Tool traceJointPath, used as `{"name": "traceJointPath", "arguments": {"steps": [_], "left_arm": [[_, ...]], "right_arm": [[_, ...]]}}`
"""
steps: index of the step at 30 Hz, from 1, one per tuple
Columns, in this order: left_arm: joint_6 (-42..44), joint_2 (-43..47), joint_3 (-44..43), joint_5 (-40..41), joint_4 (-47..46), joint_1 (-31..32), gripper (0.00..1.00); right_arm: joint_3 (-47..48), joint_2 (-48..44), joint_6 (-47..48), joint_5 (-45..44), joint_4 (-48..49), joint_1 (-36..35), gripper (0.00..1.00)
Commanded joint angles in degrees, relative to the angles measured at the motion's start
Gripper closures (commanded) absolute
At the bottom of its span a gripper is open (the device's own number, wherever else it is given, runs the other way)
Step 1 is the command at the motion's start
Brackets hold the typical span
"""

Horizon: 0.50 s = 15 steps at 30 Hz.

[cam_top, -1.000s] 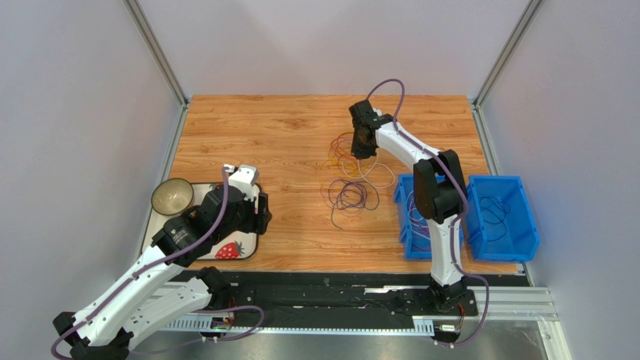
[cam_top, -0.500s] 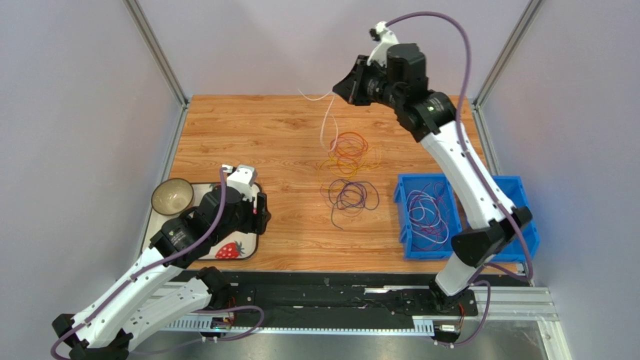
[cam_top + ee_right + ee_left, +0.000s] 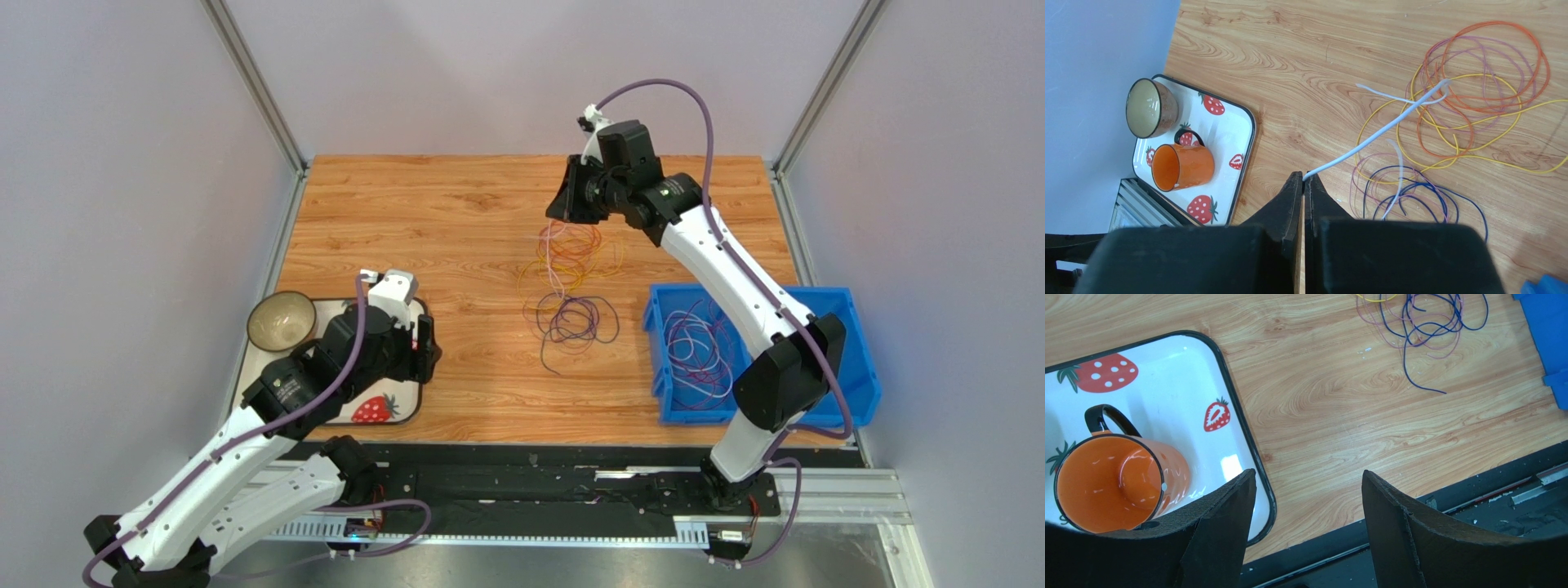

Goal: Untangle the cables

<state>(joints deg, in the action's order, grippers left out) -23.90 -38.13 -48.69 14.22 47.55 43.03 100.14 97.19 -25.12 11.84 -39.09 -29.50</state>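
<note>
Firmly my right gripper (image 3: 1303,179) pinches a white cable (image 3: 1376,135), which stretches ahead-right from my tips. My left gripper (image 3: 1308,478) gapes, empty.

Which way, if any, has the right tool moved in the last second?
Yes. The right tool, shut on a white cable, went from over the orange cables up past the table's far edge, then back to just inside it.
</note>
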Motion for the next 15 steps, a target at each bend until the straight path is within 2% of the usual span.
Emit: {"name": "traceJointPath", "arguments": {"steps": [1,6,15], "left_arm": [[-0.27,0.69,-0.97,0.46,-0.18,-0.05,0.28],[-0.27,1.04,-0.88,0.46,-0.18,-0.05,0.28],[-0.01,0.95,-0.88,-0.33,-0.35,-0.05,0.28]], "right_arm": [[3.31,-4.9,1.66,-1.55,-0.54,0.05,1.0],[3.13,-7.7,3.41,-3.3,-3.09,0.05,1.0],[-0.11,-15.0,6.58,-13.66,-7.49,0.14,1.0]]}}
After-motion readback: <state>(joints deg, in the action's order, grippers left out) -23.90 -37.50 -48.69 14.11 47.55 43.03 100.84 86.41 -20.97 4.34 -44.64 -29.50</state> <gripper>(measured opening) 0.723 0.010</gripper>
